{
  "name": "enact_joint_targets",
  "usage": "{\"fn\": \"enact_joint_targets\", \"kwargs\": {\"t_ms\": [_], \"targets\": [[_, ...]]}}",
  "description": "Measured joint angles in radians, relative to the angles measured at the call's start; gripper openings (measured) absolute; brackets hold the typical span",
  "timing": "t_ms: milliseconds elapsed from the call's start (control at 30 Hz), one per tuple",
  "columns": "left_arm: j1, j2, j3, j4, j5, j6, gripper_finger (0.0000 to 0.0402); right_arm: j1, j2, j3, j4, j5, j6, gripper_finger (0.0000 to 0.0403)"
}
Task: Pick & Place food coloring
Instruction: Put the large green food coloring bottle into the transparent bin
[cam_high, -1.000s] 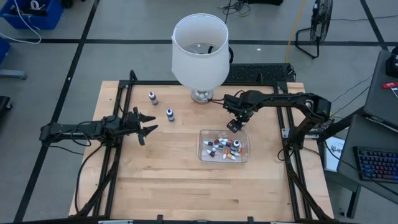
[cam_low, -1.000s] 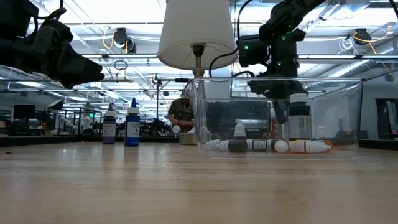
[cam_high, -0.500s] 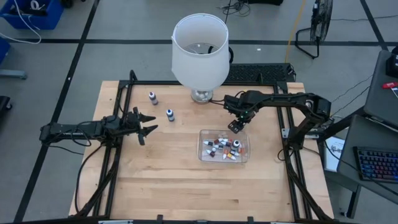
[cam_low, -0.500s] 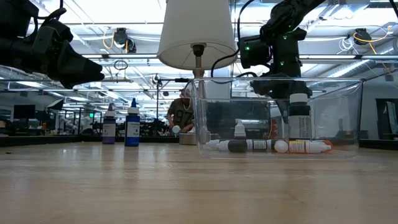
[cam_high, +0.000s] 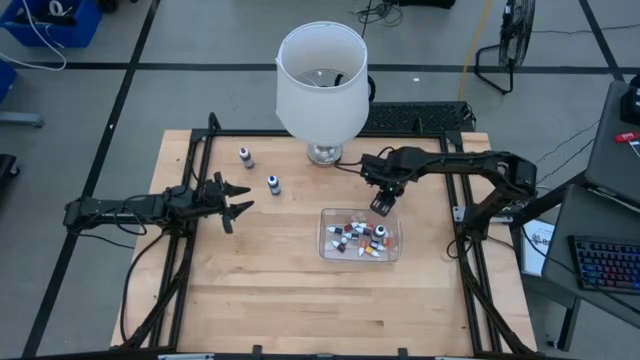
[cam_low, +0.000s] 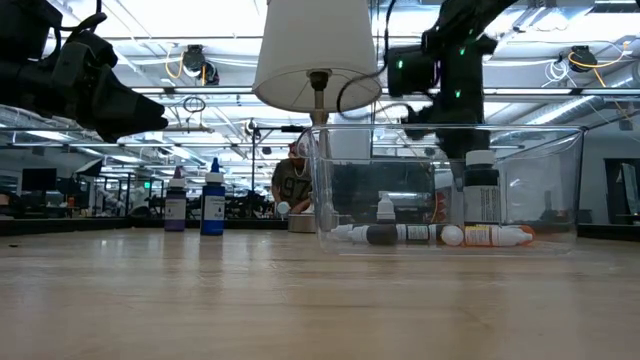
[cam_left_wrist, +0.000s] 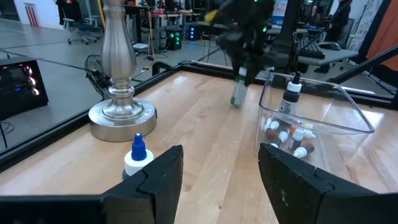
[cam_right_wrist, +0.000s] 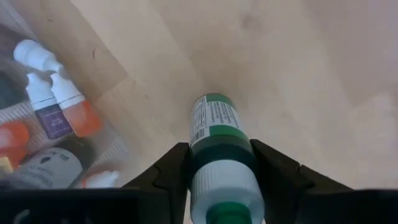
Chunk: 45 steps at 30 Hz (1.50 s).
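Note:
My right gripper (cam_high: 381, 205) is shut on a green food coloring bottle (cam_right_wrist: 216, 134) and hangs just beyond the far wall of the clear tub (cam_high: 392, 252); it also shows in the left wrist view (cam_left_wrist: 239, 93). Several small bottles (cam_high: 358, 236) lie in the tub, and one dark bottle (cam_low: 481, 190) stands upright in it. A purple bottle (cam_high: 246, 156) and a blue bottle (cam_high: 273, 184) stand on their bases on the table's far left. My left gripper (cam_high: 235, 205) is open and empty at the left, above the table. My right gripper pinches the green bottle's upper body (cam_right_wrist: 214, 163) between its two fingers (cam_right_wrist: 173, 171), one on each side. The fingers come from above, pointing down. The bottle hangs below them, base down and slightly tilted, lifted clear of the table and beside the tub's far wall.
A lamp with a big white shade (cam_high: 320, 80) stands on its metal base (cam_high: 322, 153) at the table's far middle. Black frame rails (cam_high: 190, 190) run along the table's left and right sides. Bare wood lies near the front edge (cam_high: 300, 300).
My right gripper has closed on the green bottle beside the tub's far wall.

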<state>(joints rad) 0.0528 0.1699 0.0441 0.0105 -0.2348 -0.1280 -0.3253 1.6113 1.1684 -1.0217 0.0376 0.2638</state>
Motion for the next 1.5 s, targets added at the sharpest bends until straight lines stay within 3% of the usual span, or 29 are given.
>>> {"fn": "enact_joint_targets", "kwargs": {"t_ms": [267, 467, 600, 800, 1033, 1500], "targets": [[0.000, 0.000, 0.000, 0.000, 0.000, 0.000, 0.0212, 0.100, -0.209, 0.126, -0.072, 0.096, 0.066, 0.0133], [0.000, 0.000, 0.000, 0.000, 0.000, 0.000, 0.0212, 0.329, -0.346, 0.200, -0.053, 0.091, 0.166, 0.0133], [0.000, 0.000, 0.000, 0.000, 0.000, 0.000, 0.0212, 0.494, -0.337, 0.222, -0.068, 0.096, 0.287, 0.0133], [0.000, 0.000, 0.000, -0.001, 0.000, 0.000, 0.0212, 0.641, -0.155, 0.286, -0.182, 0.084, 0.352, 0.0133], [0.000, 0.000, 0.000, 0.000, 0.000, 0.000, 0.0212, 0.674, 0.028, 0.351, -0.333, 0.008, 0.364, 0.0133], [0.000, 0.000, 0.000, 0.000, 0.000, 0.000, 0.0212, 0.573, 0.073, 0.353, -0.331, -0.017, 0.297, 0.0133]]}}
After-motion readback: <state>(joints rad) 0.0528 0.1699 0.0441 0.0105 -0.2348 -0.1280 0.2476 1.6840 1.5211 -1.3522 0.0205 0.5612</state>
